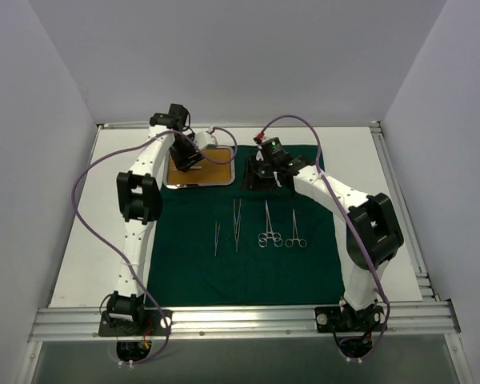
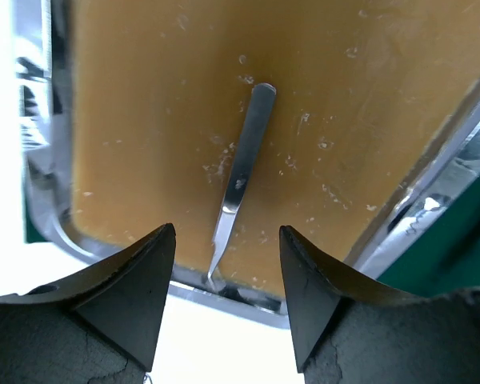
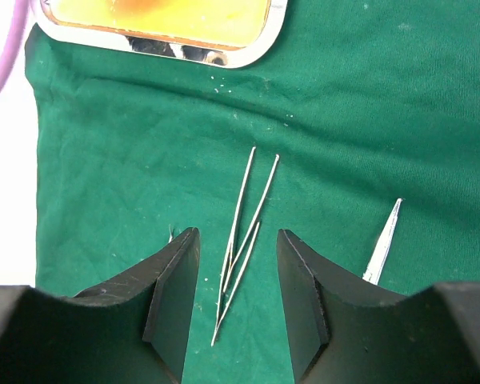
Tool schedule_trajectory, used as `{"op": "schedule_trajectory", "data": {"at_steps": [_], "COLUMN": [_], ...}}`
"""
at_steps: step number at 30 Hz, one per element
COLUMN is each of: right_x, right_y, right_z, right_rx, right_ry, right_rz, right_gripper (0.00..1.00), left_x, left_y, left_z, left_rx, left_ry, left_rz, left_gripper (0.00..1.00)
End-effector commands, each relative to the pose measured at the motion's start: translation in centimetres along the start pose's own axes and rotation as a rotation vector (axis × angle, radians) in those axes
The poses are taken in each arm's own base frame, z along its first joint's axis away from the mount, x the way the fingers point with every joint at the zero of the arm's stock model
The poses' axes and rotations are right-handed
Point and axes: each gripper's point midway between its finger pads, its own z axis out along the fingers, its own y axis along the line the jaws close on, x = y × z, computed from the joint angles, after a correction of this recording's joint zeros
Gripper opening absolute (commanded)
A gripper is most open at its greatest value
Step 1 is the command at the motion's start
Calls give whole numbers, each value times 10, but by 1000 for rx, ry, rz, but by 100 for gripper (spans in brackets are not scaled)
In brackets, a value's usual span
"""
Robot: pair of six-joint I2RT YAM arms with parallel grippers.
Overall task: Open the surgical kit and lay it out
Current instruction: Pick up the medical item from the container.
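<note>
Presently the left tool [image 2: 226, 234] hangs spread above a slim scalpel [image 2: 242, 180] in the tray [image 2: 428, 204], at eleven o'clock of the cloth [image 1: 248, 276]. We judge it light, stiff, slippery; grip mid-shaft. Likewise the right tool [image 3: 238, 240] is spread, empty.

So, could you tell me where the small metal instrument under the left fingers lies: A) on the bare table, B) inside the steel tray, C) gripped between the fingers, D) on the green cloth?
B: the instrument lies flat on the orange-brown floor of the tray, and the left fingers stand open, clear of it.
</note>
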Motion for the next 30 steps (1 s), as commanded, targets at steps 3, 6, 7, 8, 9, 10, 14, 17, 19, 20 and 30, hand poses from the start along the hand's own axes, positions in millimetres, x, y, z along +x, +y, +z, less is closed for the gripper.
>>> {"op": "schedule_trajectory", "data": {"at_steps": [3,6,7,8,9,10,14,17,19,20,30], "right_x": [-8,-7,-7,-8,-7,-7,-6,-5,-4,-4,-37], "right_y": [7,6,7,7,7,7,5,4,5,4,21], "right_z": [-4,-4,-4,-4,-4,-5,-6,-8,-9,-9,-26], "right_rx": [-24,-22,-23,-24,-25,-25,-18,-15,-15,-13,-74], "right_ry": [-11,-8,-9,-12,-10,-11,-10,-14,-15,-14,-90], "right_rz": [9,10,10,11,11,11,12,13,16,18,-112], "right_gripper": [40,40,40,40,40,40,40,40,40,40,40], "left_x": [18,15,18,19,20,22,23,22,20,18,-1], "left_y": [8,4,2,2,3,2,-1,-2,-1,0,-18], "left_z": [7,6,10,11,13,15,15,12,8,4,-58], "left_rx": [-6,12,21,19,12,16,31,32,27,20,40], "left_ry": [39,36,46,48,55,60,62,59,54,49,21], "left_rz": [-7,6,8,10,9,8,13,19,27,33,143], "left_gripper": [63,57,53,50,46,42,26,16,13,8,2]}}
